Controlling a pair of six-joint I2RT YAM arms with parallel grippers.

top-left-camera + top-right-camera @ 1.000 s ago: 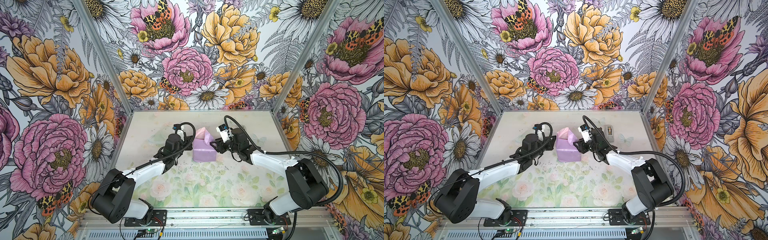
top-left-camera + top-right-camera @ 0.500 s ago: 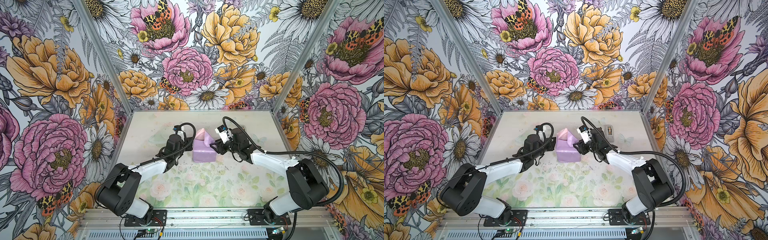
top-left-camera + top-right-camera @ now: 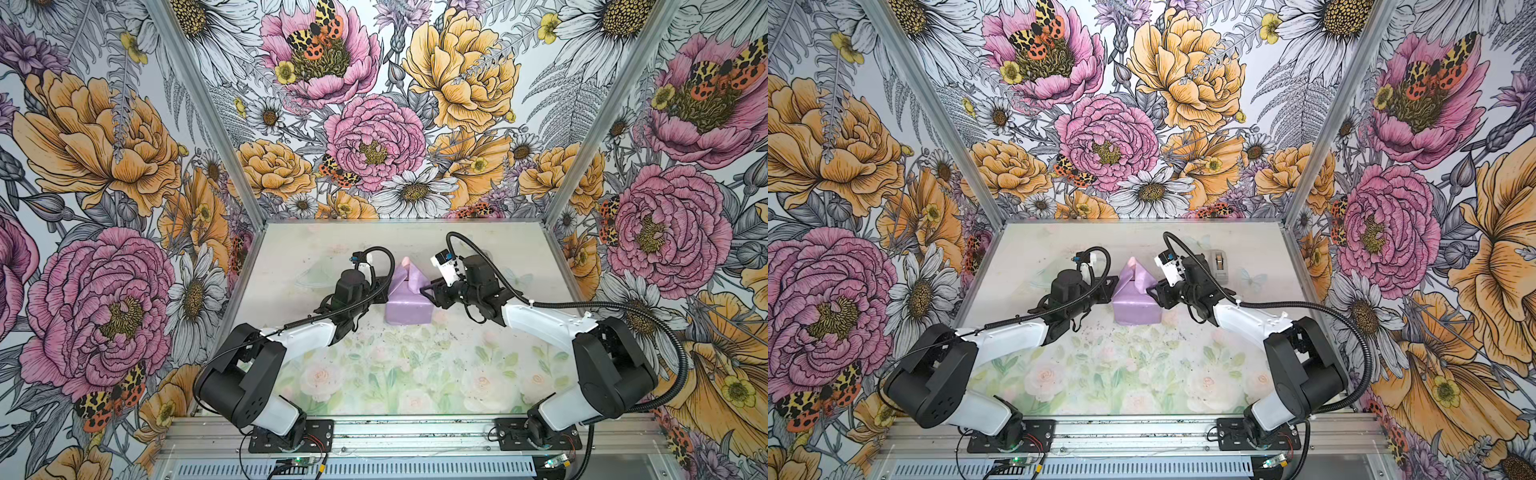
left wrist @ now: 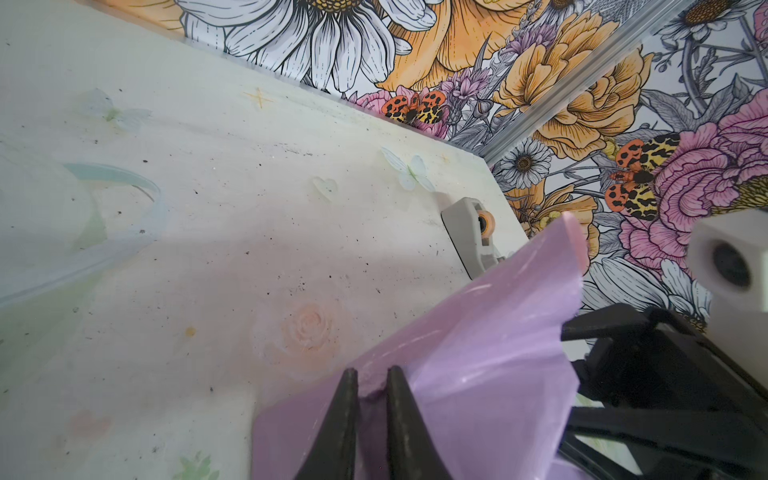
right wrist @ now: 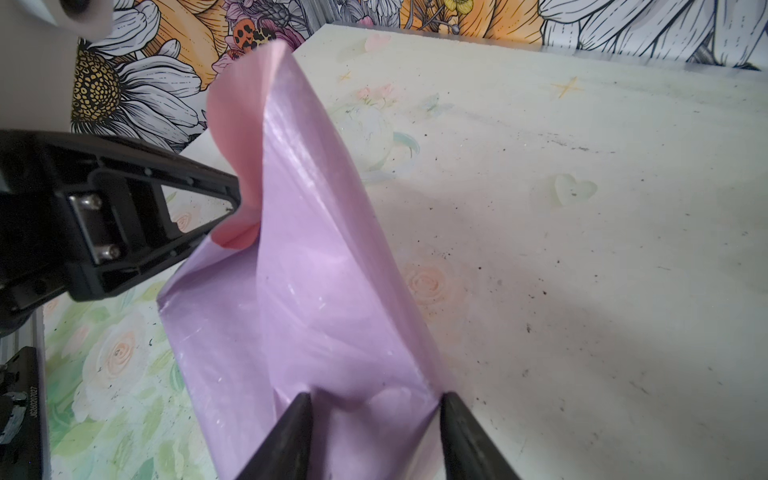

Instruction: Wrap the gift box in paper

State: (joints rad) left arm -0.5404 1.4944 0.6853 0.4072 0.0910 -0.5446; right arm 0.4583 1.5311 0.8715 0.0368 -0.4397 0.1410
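Paper (image 5: 316, 270): thin sheet, outer face glossy lilac with bright highlights and fine creases; inner face matt pale pink. Bench (image 4: 249, 249): matt printed surface, pale, flecked with dark specks and scuffs. Left gripper (image 4: 371, 374) and right gripper (image 5: 376, 399): black matt plastic, slightly grainy. Tape dispenser (image 4: 465, 232): smooth grey plastic. Corner rail (image 3: 207, 112): bare satin metal.

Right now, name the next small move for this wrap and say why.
Probably the left end effector should push its pinched fold inward, laying the upright flap down. The paper already lies smooth over the top and near side, the right end effector stands part open at the opposite end, and only that far flap stands loose, pink side showing.
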